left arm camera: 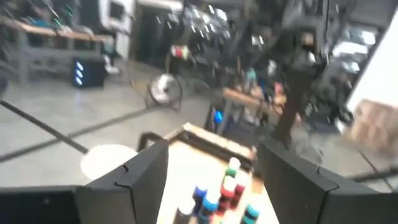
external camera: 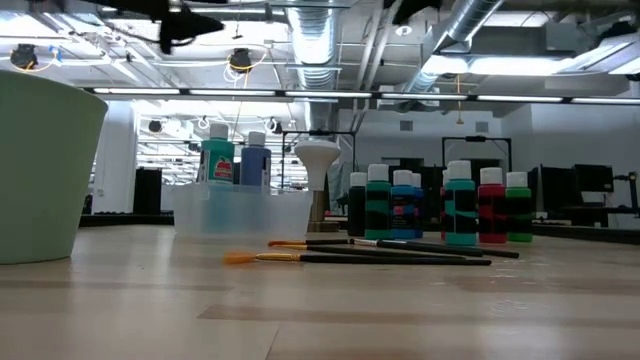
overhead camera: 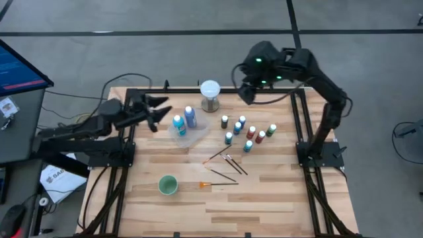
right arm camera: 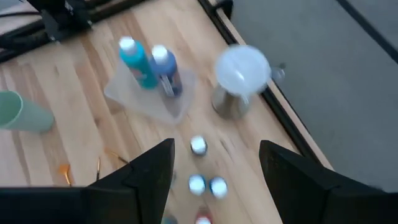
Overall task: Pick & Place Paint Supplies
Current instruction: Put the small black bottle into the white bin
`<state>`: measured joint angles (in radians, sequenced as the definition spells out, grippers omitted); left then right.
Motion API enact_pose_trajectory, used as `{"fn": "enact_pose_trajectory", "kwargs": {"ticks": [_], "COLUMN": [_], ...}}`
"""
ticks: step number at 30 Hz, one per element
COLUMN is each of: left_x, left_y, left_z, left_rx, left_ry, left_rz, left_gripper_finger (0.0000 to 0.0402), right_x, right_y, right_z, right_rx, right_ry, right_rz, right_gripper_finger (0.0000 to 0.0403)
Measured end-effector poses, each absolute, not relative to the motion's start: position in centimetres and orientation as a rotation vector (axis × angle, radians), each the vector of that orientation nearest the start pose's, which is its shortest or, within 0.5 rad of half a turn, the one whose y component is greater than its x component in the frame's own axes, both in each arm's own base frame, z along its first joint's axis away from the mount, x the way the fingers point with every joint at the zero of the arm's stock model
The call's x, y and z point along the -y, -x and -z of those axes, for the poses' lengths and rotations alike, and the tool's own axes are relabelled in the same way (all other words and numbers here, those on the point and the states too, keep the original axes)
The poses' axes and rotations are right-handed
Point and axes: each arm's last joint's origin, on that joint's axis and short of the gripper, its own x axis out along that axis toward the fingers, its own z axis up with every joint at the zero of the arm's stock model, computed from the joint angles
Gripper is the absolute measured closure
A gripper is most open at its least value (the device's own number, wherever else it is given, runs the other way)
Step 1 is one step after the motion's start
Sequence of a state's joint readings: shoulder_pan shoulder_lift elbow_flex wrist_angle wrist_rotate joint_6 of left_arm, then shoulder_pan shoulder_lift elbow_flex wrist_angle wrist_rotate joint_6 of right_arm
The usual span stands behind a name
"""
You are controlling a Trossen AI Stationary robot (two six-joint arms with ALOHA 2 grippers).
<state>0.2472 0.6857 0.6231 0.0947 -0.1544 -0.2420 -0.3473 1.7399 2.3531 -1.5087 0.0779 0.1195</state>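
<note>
Two white-capped bottles, teal (overhead camera: 178, 124) and blue (overhead camera: 190, 117), stand upright in a shallow clear tray (overhead camera: 186, 134), also seen in the low view as the tray (external camera: 240, 212). Several more small bottles (overhead camera: 248, 132) stand in a cluster on the table right of it. Thin dark brushes (overhead camera: 228, 162) lie flat nearer the front, and the orange-tipped one (overhead camera: 218, 183) lies nearest. My left gripper (overhead camera: 158, 111) hovers open, raised, just left of the tray. My right gripper (overhead camera: 246, 94) is open, high over the far edge, looking down on the cluster (right arm camera: 199, 180).
A white globe on a grey metal stand (overhead camera: 210, 94) stands at the far edge between the grippers. A pale green cup (overhead camera: 168, 185) sits near the front left. Black frame rails (overhead camera: 301, 125) run along the table's sides. Bare wood lies in front of the brushes.
</note>
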Motion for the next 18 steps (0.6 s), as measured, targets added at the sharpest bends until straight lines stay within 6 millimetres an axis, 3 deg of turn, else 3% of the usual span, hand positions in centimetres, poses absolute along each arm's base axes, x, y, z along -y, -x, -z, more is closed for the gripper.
{"fn": "enact_pose_trajectory", "kwargs": {"ticks": [5,10,18], "left_x": [-4.9,-6.0,-7.5], "left_y": [-20.6,-25.9,-33.0], "left_z": [-33.7,-34.3,-32.0], "left_rx": [-0.029,-0.173,-0.399], "left_ry": [0.156,0.099,0.013], "left_rz": [-0.334,-0.323,-0.312], "left_gripper_finger": [0.017,0.017,0.017], "right_x": [8.3,6.0,3.2], "right_y": [-23.6,-20.4,-16.5], "right_z": [-49.8,-51.9,-53.8], "right_rx": [-0.83,-0.701,-0.576], "right_ry": [-0.257,-0.298,-0.316], "right_rz": [0.503,0.479,0.481], "right_gripper_finger": [0.0172,0.0172,0.0172]}}
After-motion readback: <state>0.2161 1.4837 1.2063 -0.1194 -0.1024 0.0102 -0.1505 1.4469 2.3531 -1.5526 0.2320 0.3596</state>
